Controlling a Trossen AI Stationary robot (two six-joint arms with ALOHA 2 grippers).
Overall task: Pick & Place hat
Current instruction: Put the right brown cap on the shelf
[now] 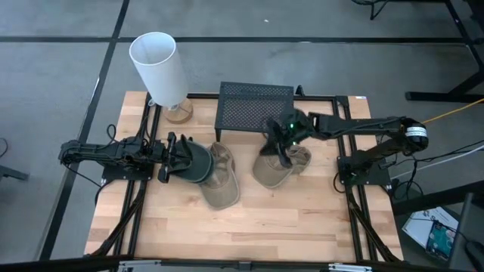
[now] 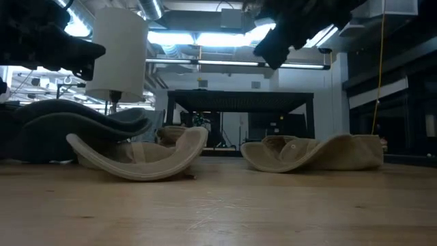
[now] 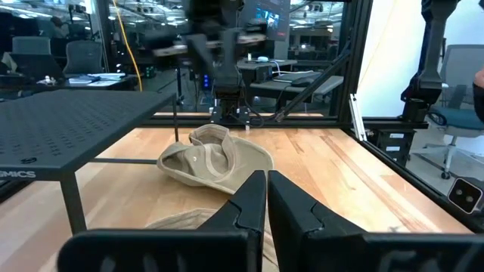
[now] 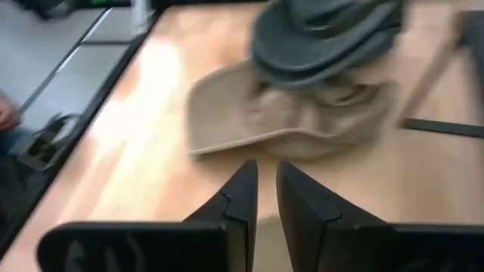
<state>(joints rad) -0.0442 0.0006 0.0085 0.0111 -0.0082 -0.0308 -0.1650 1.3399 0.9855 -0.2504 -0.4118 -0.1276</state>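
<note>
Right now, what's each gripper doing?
Left gripper: shut, empty, by the dark green hat.
Right gripper: nearly shut, empty, above the tan hat.

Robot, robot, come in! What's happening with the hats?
Left hand shut at green hat. Right hand above tan hat, nearly shut, empty. Black rack behind.

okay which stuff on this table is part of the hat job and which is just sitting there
Job things: dark green hat, tan hat under it, second tan hat, left claw shut beside the green hat, right claw above the second tan hat.

Just there: white lamp, black mesh stand.
</note>
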